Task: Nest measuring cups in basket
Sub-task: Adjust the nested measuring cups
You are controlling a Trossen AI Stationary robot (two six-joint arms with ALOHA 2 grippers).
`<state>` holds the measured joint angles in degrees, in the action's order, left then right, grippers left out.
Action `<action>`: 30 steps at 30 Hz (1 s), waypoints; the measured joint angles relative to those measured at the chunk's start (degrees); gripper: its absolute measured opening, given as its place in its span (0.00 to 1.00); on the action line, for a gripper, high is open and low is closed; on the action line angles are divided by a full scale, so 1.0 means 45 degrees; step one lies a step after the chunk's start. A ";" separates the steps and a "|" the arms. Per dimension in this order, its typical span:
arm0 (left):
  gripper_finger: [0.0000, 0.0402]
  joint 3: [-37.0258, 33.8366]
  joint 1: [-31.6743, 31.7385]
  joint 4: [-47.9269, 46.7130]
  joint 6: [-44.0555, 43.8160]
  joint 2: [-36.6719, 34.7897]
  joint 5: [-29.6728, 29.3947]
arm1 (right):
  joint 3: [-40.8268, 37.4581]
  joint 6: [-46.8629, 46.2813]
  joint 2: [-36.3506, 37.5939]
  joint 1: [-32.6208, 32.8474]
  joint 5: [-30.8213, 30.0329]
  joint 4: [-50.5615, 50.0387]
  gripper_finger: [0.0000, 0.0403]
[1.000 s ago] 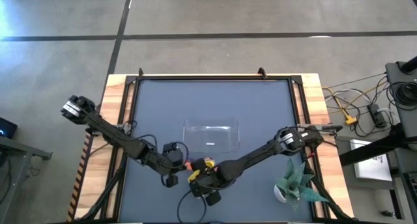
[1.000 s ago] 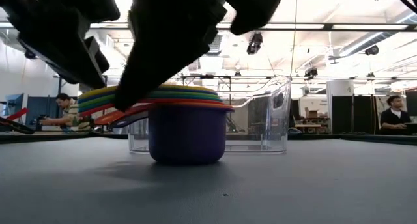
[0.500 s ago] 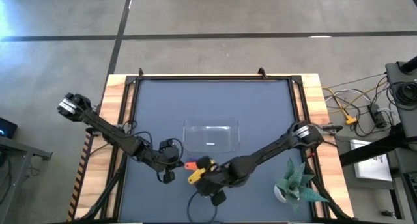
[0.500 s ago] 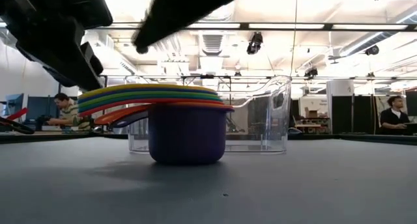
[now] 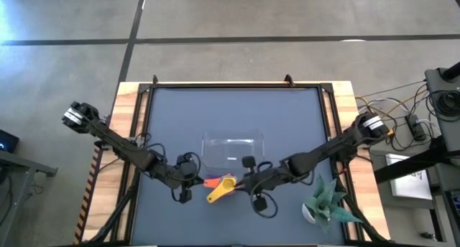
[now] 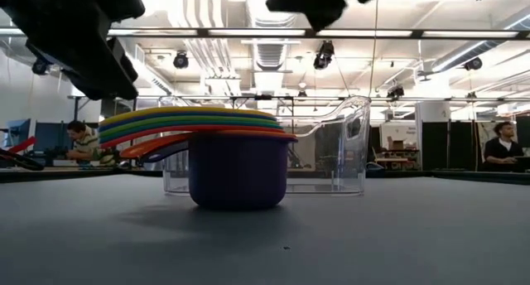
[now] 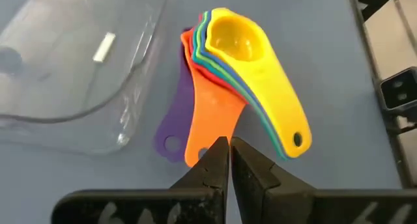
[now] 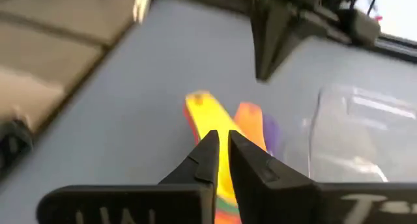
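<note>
Six measuring cups (image 7: 225, 68) sit nested in one stack on the table (image 5: 287, 125), just outside the clear basket (image 5: 233, 149), yellow on top, purple at the bottom. Left gripper (image 7: 229, 154) hovers pinched shut by the orange handle. Right gripper (image 8: 223, 146) hangs above the stack, fingers nearly together, holding nothing.
</note>
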<state>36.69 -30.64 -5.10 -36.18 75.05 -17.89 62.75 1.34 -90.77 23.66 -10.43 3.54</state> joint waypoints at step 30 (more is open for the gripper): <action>0.40 0.0120 0.0074 -0.1091 0.0556 -0.1061 -0.0683 | 0.2238 -0.0107 -0.3841 -0.0078 -0.0082 -0.1656 0.52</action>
<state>37.24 -30.30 -10.01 -33.68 70.27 -20.96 72.82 0.86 -108.05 23.31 -10.80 -3.91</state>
